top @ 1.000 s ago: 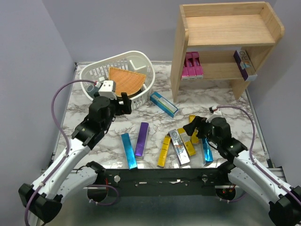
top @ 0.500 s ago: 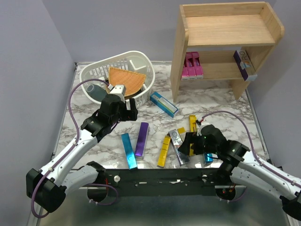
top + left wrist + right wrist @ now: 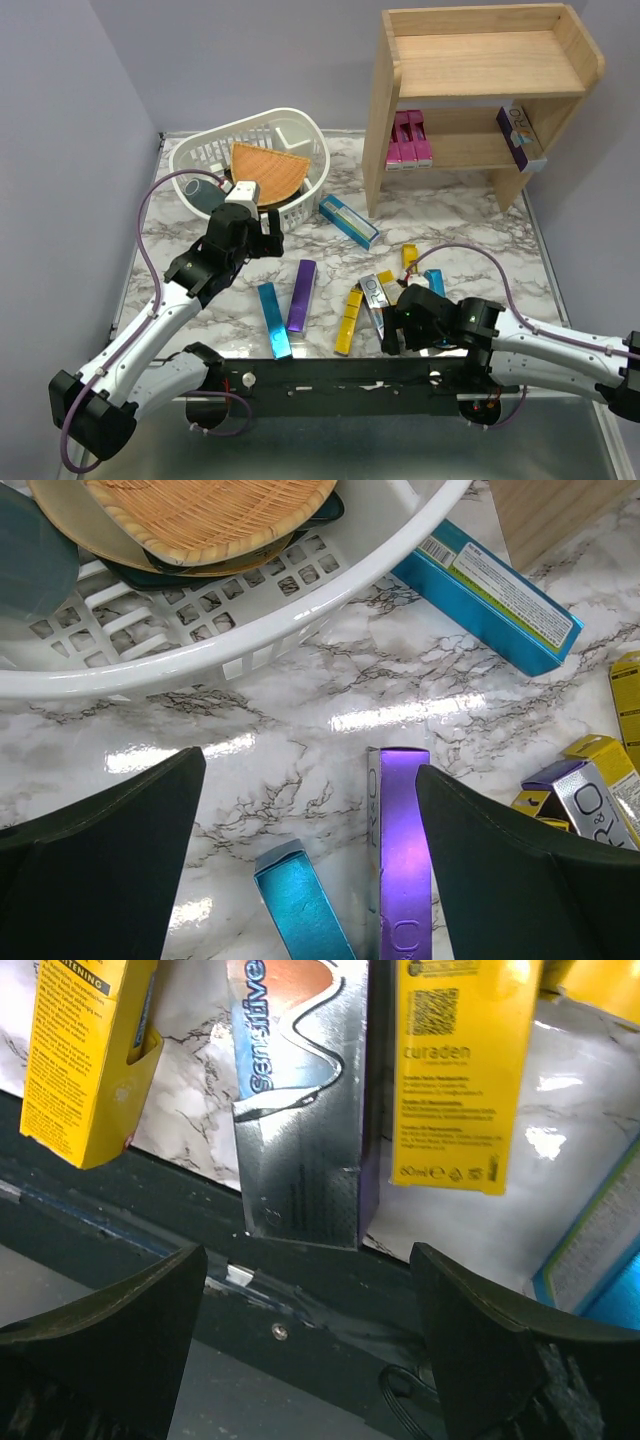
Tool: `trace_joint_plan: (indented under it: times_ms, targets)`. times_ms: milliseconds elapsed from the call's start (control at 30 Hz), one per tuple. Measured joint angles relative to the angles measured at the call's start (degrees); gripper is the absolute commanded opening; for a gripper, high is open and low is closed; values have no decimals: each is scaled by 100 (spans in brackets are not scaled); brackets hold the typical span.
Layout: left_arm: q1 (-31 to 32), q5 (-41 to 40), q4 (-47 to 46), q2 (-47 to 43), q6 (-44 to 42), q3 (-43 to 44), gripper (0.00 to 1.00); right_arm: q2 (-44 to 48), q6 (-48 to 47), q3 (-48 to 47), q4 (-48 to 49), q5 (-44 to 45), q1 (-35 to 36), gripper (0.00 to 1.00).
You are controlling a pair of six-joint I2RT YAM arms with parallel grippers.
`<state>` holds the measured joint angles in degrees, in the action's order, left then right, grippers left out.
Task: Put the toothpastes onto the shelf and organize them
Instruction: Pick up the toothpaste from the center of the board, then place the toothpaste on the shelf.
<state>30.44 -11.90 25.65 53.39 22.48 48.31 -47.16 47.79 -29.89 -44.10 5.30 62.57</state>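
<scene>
Here, right pincer [image 3: 305, 1260]: released, fingers spread wide, gripping nothing, low over the dark near rail [image 3: 150, 1210].
silver carton [image 3: 300, 1110]: near end just ahead of the gap, flanked by yellow cartons [image 3: 455, 1070].
left pincer [image 3: 310, 770]: released, wide, empty, above the marble table [image 3: 300, 710].
purple carton [image 3: 398, 850]: flat under the gap, blue carton [image 3: 300, 910] just beside it.
right wrist only: "sensitive" print on the silver carton.
top view: shelf [image 3: 480, 70] well apart at the far right, pink cartons [image 3: 408, 140] on its lower tier.
</scene>
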Motion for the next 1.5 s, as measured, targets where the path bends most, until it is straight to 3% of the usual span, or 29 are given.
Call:
trace_joint_plan:
  times_ms: [300, 500, 667, 833, 1133, 1300, 1500]
  targets:
    - [0, -199, 44, -33, -48, 0, 99, -1327, -72, 2, 826, 433, 514, 86]
    - [-11, -291, 44, -94, -61, 0, 99, -1928, -116, -184, 973, 938, 680, 71]
    - [-48, -313, 46, -96, -66, 0, 99, -2271, -129, -367, 1036, 1211, 798, 52]
    - [-74, -315, 48, -96, -70, 0, 99, -2253, -120, -564, 850, 1353, 977, 42]
    - [-133, -317, 46, -144, -107, 0, 99, -1515, -170, -1558, -151, 1694, 984, 42]
    - [-155, -308, 114, -103, -107, 203, 99, -1307, -632, -2140, -470, 1823, 372, 42]
    - [-157, -299, 334, 192, -170, 1528, 99, -896, -1493, -2577, -839, 1884, -1012, 41]
